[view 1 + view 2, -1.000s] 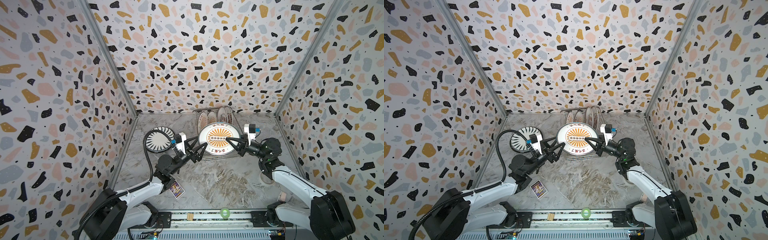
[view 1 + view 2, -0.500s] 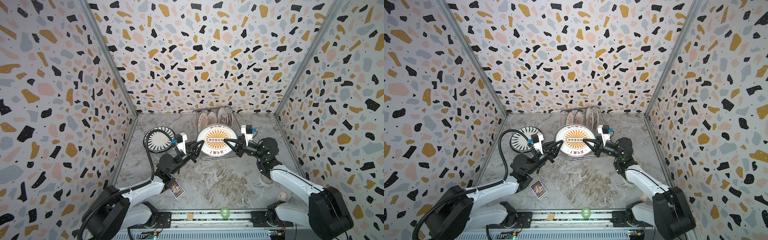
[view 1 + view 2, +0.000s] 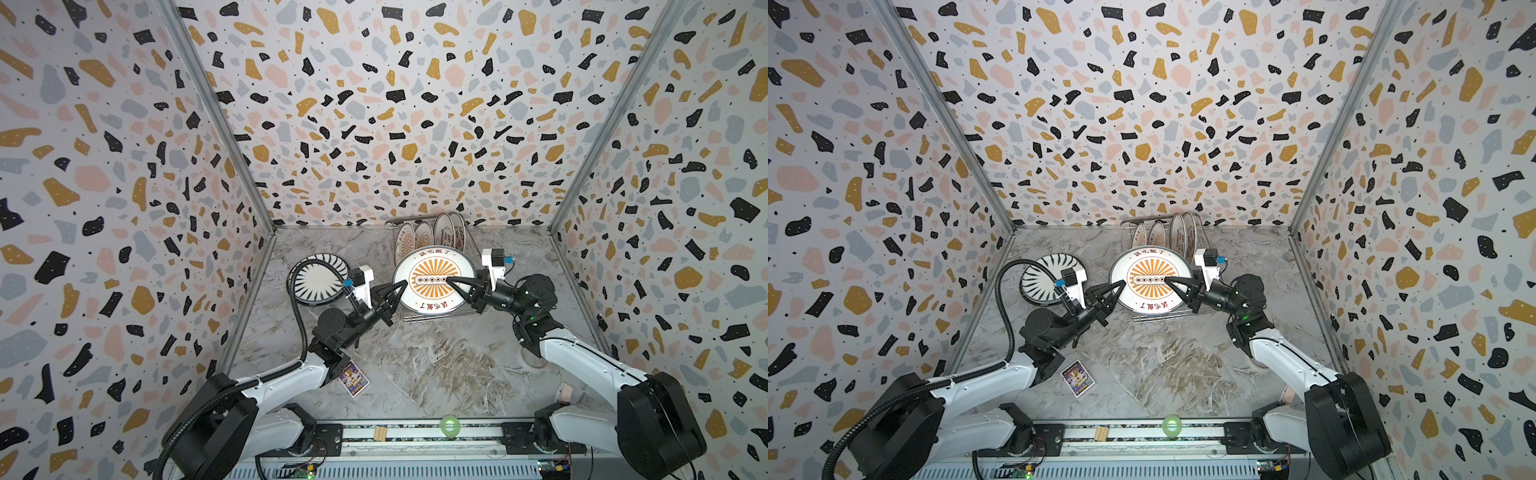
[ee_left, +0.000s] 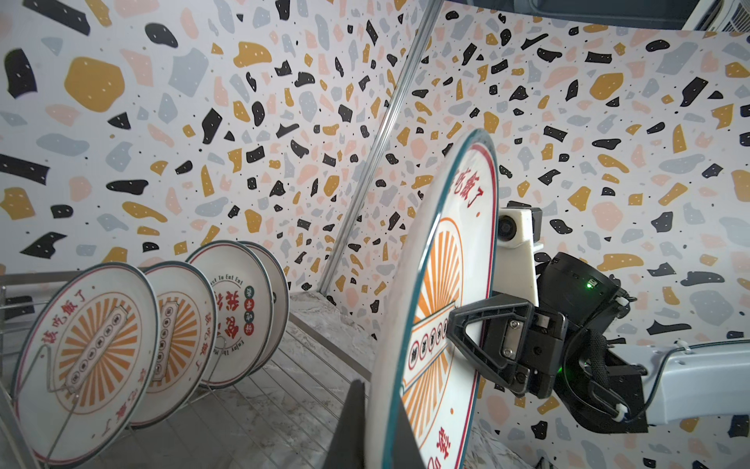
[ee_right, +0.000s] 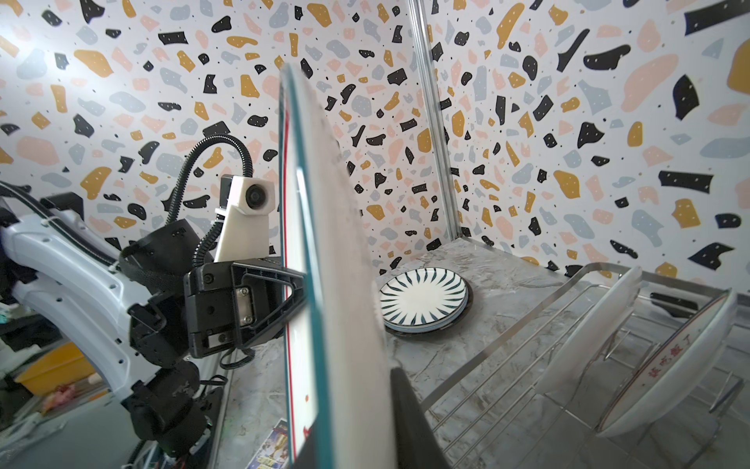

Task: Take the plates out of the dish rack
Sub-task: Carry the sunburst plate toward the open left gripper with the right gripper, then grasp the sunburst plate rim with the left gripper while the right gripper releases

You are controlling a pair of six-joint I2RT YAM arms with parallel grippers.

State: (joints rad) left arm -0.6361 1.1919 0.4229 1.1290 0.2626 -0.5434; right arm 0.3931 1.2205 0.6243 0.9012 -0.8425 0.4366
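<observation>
Our left gripper (image 3: 400,291) pinches the rim of the round white orange-sunburst plate (image 3: 428,293), held over the near end of the silver wire dish rack (image 3: 415,319). Our right gripper (image 3: 456,286) straddles the opposite rim; we cannot tell if it grips.

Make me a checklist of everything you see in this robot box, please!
Surface: marble table.
Job's things: sunburst plate held in the air between both grippers, by the dish rack's near end; four racked plates standing inside; striped plate stack flat on the table.
Clutter: purple card on the table; green tape roll on the front rail.
Grippers: left gripper shut on the sunburst plate's rim; right gripper straddles the opposite rim, grip unclear.
Cables: black hose loops beside the striped plate stack.
Surroundings: terrazzo walls on three sides.
</observation>
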